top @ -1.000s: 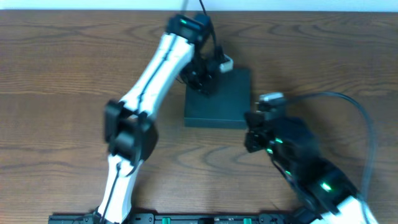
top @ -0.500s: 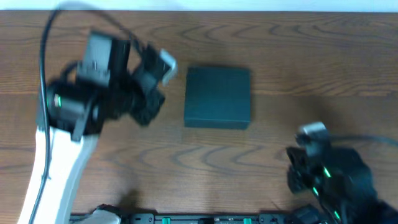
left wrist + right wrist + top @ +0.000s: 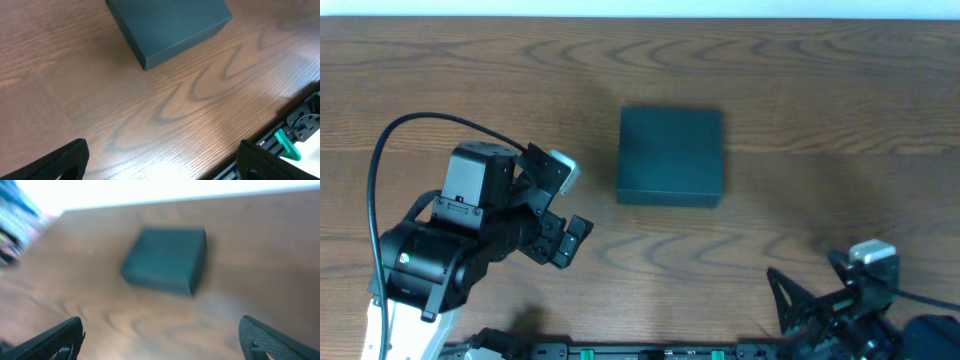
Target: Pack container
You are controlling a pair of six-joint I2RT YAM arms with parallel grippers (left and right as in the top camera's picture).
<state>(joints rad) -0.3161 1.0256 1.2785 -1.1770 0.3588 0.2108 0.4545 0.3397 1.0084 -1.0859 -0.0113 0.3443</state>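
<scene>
The wooden table (image 3: pixel 840 110) fills the overhead view, its grain running side to side. The left arm (image 3: pixel 430 260) is folded low at the near left corner, and the right arm (image 3: pixel 890 325) sits at the near right edge, only partly in frame. The container (image 3: pixel 671 157) rests flat on the wood at the middle of the table, towards the far side, its lid down and flush with the walls, well apart from both arms. A black rail (image 3: pixel 620 352) with green fittings runs along the near edge. The left gripper (image 3: pixel 167 162) hangs above the table with its jaws spread wide. Its two dark fingers (image 3: pixel 65 160) sit at the outer bottom corners of the left wrist view, with only bare wood between them and the container up ahead, untouched. The right gripper (image 3: pixel 165 340) is likewise spread wide, and its fingers (image 3: pixel 272 337) frame the container from a distance. That view is blurred, but they appear to clasp nothing and touch nothing.
</scene>
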